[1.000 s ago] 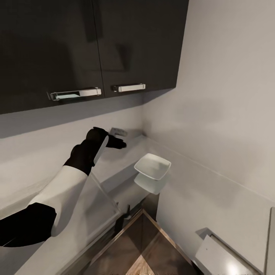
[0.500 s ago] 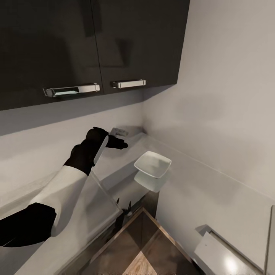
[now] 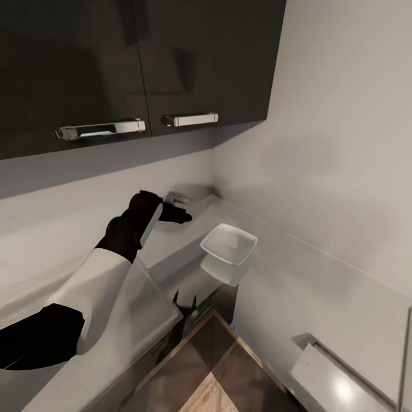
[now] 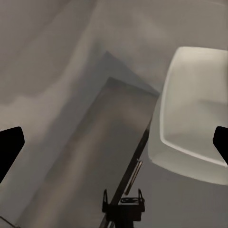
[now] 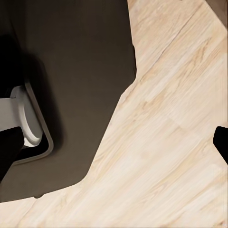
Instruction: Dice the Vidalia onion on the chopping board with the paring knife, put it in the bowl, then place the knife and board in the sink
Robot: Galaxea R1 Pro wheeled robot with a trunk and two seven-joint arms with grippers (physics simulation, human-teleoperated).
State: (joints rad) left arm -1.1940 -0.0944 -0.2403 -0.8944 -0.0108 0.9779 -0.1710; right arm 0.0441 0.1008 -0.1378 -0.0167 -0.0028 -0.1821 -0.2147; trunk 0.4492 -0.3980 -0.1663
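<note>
While the left gripper (image 3: pixel 171 213) hovers over the countertop (image 3: pixel 171 240) just behind the white square bowl (image 3: pixel 229 244), fingers spread and holding nothing, the bowl looks empty. The right gripper (image 5: pixel 114 142), also spread, faces wooden floor (image 5: pixel 166 142). Dicing seems undone.

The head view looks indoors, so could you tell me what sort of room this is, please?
Most likely a kitchen corner: dark wall cabinets with chrome handles hang above a grey countertop, where a white square bowl sits.
</note>
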